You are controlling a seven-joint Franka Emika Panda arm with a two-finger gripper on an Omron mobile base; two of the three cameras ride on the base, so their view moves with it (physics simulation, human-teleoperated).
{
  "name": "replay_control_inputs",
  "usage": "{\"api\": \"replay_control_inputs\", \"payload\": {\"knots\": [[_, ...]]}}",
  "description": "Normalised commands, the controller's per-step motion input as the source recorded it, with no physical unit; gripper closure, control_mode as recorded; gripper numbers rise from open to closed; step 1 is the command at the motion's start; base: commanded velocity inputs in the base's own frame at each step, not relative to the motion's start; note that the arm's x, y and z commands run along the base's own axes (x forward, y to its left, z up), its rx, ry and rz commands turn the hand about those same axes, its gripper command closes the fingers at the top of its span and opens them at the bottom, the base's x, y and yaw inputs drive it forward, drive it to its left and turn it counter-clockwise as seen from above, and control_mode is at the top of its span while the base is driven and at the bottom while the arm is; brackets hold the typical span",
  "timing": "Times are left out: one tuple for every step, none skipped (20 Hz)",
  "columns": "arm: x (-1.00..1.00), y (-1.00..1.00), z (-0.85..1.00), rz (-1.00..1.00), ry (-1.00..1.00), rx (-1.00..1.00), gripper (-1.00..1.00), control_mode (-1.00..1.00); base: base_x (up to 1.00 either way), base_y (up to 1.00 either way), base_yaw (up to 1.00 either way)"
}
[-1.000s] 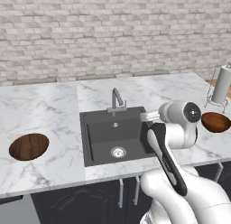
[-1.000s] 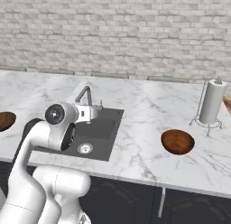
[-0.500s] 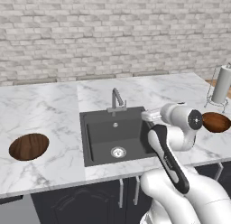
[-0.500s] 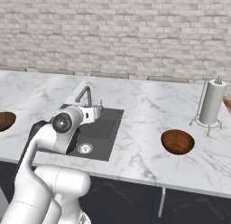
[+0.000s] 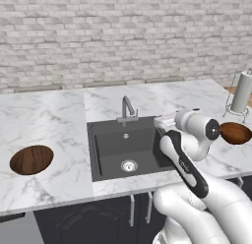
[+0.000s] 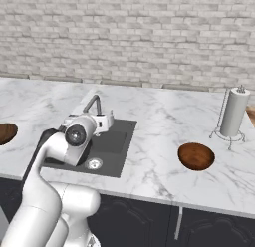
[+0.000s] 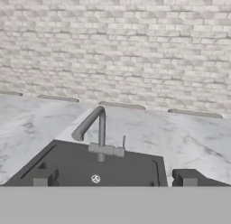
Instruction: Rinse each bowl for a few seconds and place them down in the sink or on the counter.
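Two wooden bowls are sitting dry on the counter (image 5: 59, 115), one (image 5: 31, 159) well left of the sink (image 5: 129, 148), the other (image 6: 196, 156) right of it near the paper-towel holder (image 6: 232, 114), apparently awaiting a rinse. The gripper (image 7: 115, 179) is hovering over the basin facing the faucet (image 7: 95, 130), jaws approx. fully open, holding and touching nothing.

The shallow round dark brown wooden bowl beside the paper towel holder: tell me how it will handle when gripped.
The shallow round dark brown wooden bowl looks rigid, so it probably won't flex. Its low, wide shape suggests it won't tip on the white marble counter. The thin rim may slip between the fingers.
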Motion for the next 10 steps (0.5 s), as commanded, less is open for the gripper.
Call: {"api": "replay_control_inputs", "payload": {"knots": [[0.16, -0.06, -0.20, 0.03, -0.11, 0.00, -1.00, -1.00, 0.00, 0.00, 0.00], [0.17, -0.07, -0.18, 0.04, -0.09, 0.01, -1.00, -1.00, 0.00, 0.00, 0.00], [0.19, -0.03, -0.16, 0.05, -0.08, 0.00, -1.00, -1.00, 0.00, 0.00, 0.00], [0.22, -0.05, -0.14, 0.06, -0.06, 0.01, -1.00, -1.00, 0.00, 0.00, 0.00], [0.21, -0.04, -0.12, 0.06, -0.05, 0.01, -1.00, -1.00, 0.00, 0.00, 0.00], [0.21, -0.04, -0.13, 0.06, -0.04, 0.02, -1.00, -1.00, 0.00, 0.00, 0.00], [0.20, -0.03, -0.11, 0.06, -0.01, 0.02, -1.00, -1.00, 0.00, 0.00, 0.00], [0.23, 0.00, -0.11, 0.06, 0.00, 0.03, -1.00, -1.00, 0.00, 0.00, 0.00], [0.21, 0.00, -0.11, 0.06, 0.00, 0.01, -1.00, -1.00, 0.00, 0.00, 0.00], [0.21, 0.00, -0.12, 0.05, 0.00, 0.00, -1.00, -1.00, 0.00, 0.00, 0.00]]}}
